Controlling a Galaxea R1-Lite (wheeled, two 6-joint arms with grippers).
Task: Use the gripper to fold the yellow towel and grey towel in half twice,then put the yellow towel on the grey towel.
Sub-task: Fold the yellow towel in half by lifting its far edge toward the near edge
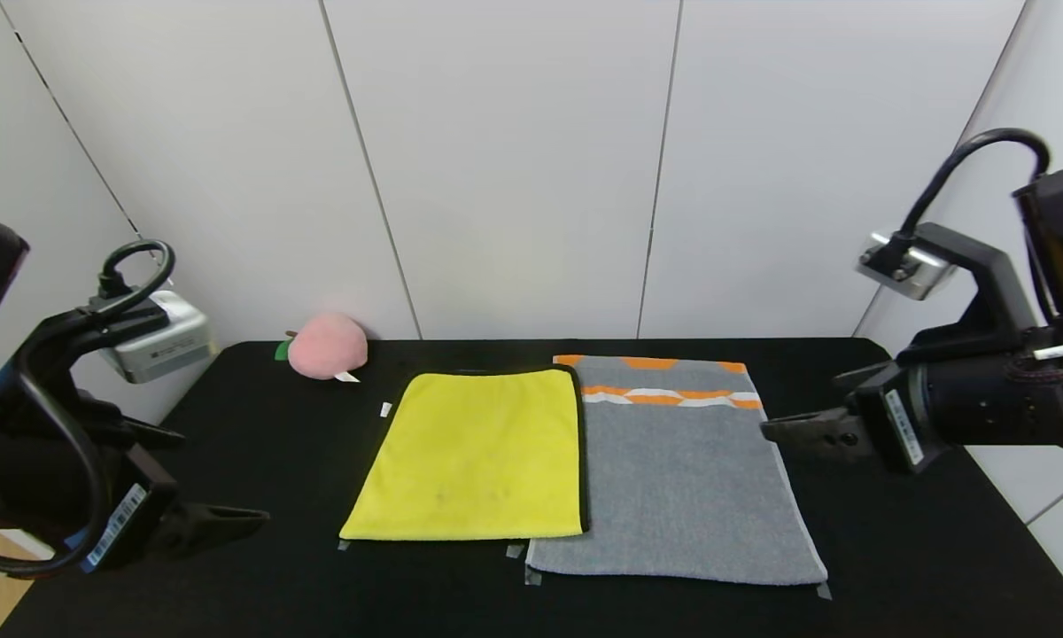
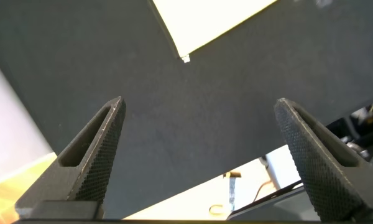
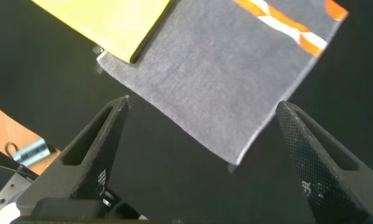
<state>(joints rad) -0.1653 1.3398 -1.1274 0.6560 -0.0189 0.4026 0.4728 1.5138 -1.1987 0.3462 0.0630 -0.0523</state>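
Nothing's folded yet: the yellow towel (image 1: pixel 474 456) and grey towel (image 1: pixel 678 474) lie flat, touching, between the two claws, left gripper (image 1: pixel 230 518) and right gripper (image 1: pixel 793 430) both hanging empty, jaws wide apart, so next up is probably grabbing an edge.

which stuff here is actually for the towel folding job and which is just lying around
For the job:
- yellow towel, lying flat, its edge overlapping the grey one
- grey towel, flat, orange-and-white band at the far end
- left gripper, open, off the yellow towel's side
- right gripper, open, beside the grey towel

Just lying about:
- pink plush peach, far left on the black table
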